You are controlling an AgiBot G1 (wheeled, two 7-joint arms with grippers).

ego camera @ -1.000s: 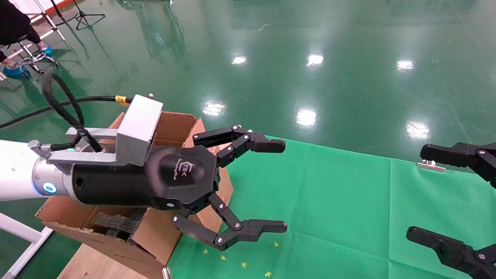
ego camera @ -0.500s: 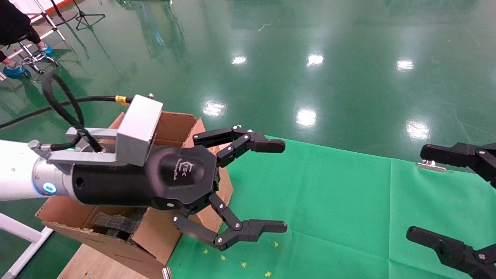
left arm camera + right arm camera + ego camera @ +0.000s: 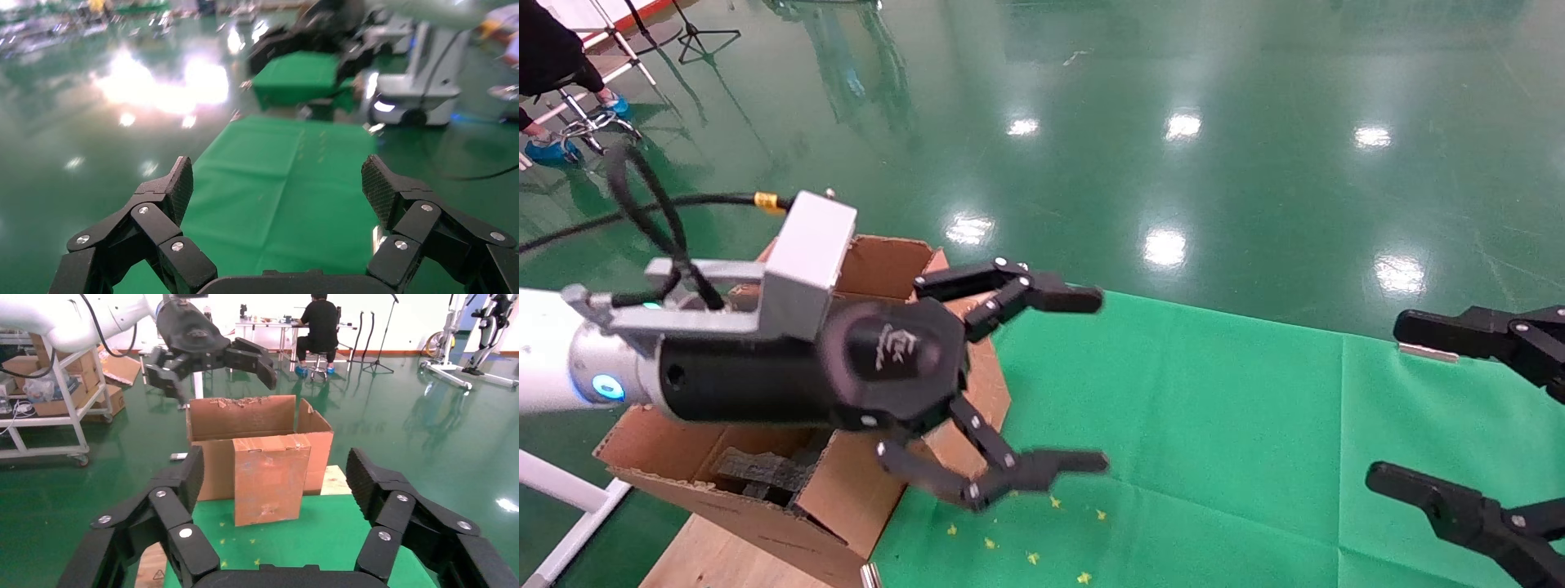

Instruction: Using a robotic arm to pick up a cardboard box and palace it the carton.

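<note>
A: Where is the white robotic arm with the silver wrist and blue light ring (image 3: pixel 568 376), and how is it posed?

B: It reaches in level from the robot's left, its forearm lying horizontally above the large brown corrugated carton with upright flaps (image 3: pixel 878 269). A grey camera block (image 3: pixel 809 261) sits on top of the wrist. The left tool (image 3: pixel 1091 380) projects past the carton's near flap, over the green cloth-covered table (image 3: pixel 1214 425).

A: What is the state of the left tool?

B: Released: its two black multi-link fingers (image 3: pixel 1050 298) are spread wide with nothing between them. The left wrist view confirms it, showing the textured pads (image 3: pixel 182 184) well apart with only green cloth beyond.

A: And the right tool?

B: The right tool (image 3: pixel 1410 412) sits at the table's right side, likewise spread and empty; its fingers (image 3: pixel 186 478) frame the carton from across the table.

A: Where is the carton?

B: At the table's left end, partly on a pale wooden board (image 3: pixel 723 555). Black foam pieces (image 3: pixel 760 474) lie inside. A smaller box stands at its front on the cloth.

A: And the small cardboard box?

B: It stands upright in front of the carton, as the right wrist view shows.
</note>
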